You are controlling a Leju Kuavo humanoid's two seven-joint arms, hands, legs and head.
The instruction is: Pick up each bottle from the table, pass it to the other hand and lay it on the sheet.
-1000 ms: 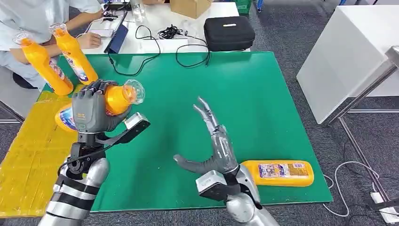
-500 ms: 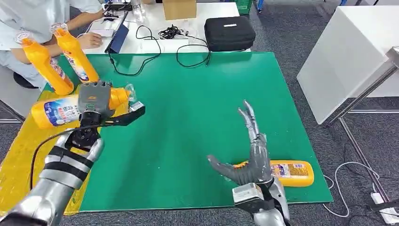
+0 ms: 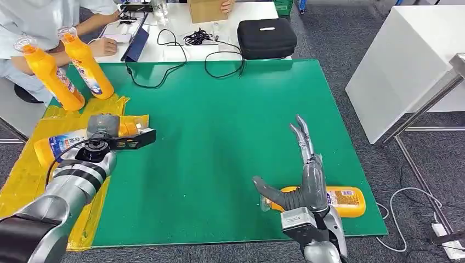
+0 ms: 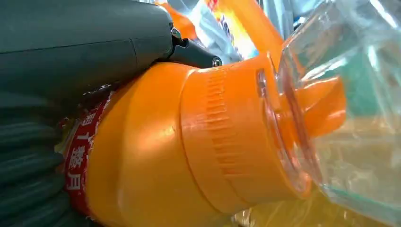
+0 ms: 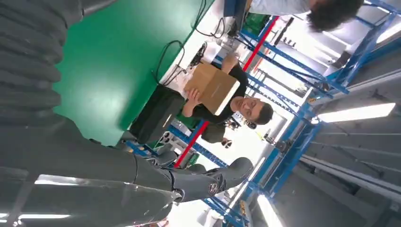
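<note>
My left hand grips an orange bottle around its shoulder and holds it on its side, low over the yellow sheet. Up close, the left wrist view has the bottle's orange neck and clear cap beyond my left hand. A second orange bottle lies on the green mat near its front right corner. My right hand stands open over that bottle's left half, fingers up and thumb spread, holding nothing. The right wrist view looks past my right hand.
Two more orange bottles stand upright at the sheet's back edge, near a seated person. Behind the mat lie a black case, cables and a laptop. A white table stands at the right.
My left hand has carried its bottle left and down, turning it flat over the sheet. My right hand has moved right and nearer, to over the lying bottle.
</note>
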